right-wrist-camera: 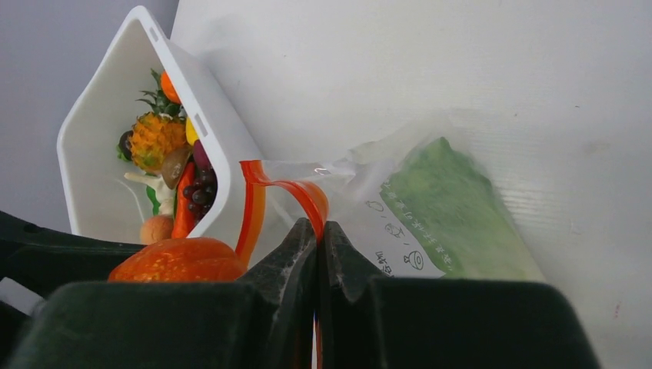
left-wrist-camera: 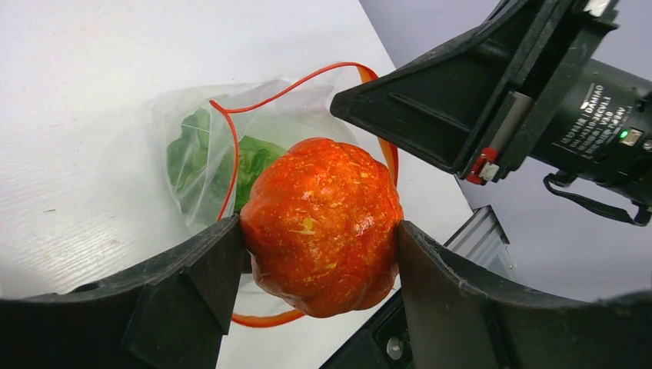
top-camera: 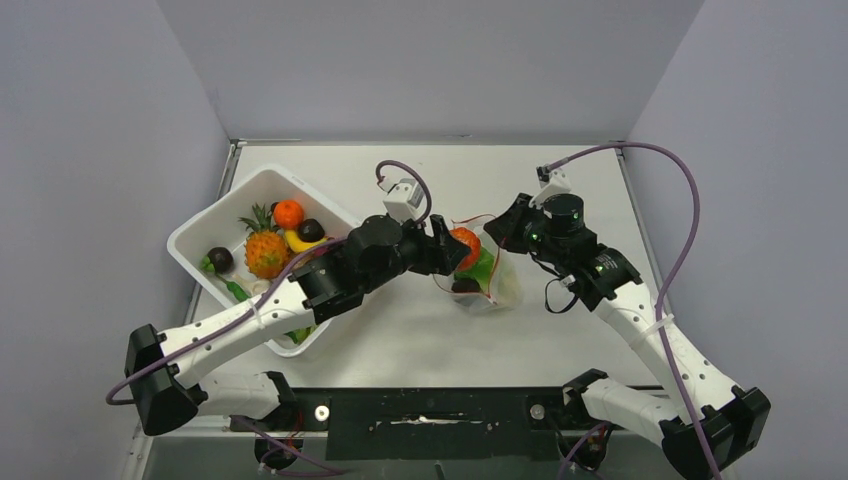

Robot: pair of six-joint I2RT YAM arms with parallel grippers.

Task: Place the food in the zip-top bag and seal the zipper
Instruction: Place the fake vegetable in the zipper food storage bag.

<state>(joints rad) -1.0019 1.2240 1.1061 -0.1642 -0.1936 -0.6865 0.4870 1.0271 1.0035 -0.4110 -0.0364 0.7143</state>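
Bumpy orange toy fruit (left-wrist-camera: 323,200) is pinched in my left gripper (left-wrist-camera: 319,254), just above the clear crinkly zip-top bag (left-wrist-camera: 188,146) on the white surface (left-wrist-camera: 77,92). My right gripper (right-wrist-camera: 317,234), pressed together on the red zipper strip (right-wrist-camera: 307,196), holds the mouth open. Next, I reckon: lower it in, then release.

**COUNTS BY KIND**
Two grippers: left gripper (top-camera: 456,250), right gripper (right-wrist-camera: 317,231). One bag (top-camera: 506,285), one tub (top-camera: 190,236). One lettuce (left-wrist-camera: 188,154), one big orange fruit (left-wrist-camera: 323,207), one small orange (top-camera: 288,213), one pineapple (top-camera: 267,252), one banana (top-camera: 300,242), one grape bunch (right-wrist-camera: 201,192), two dark fruits (top-camera: 311,229) (top-camera: 219,259) in tub.
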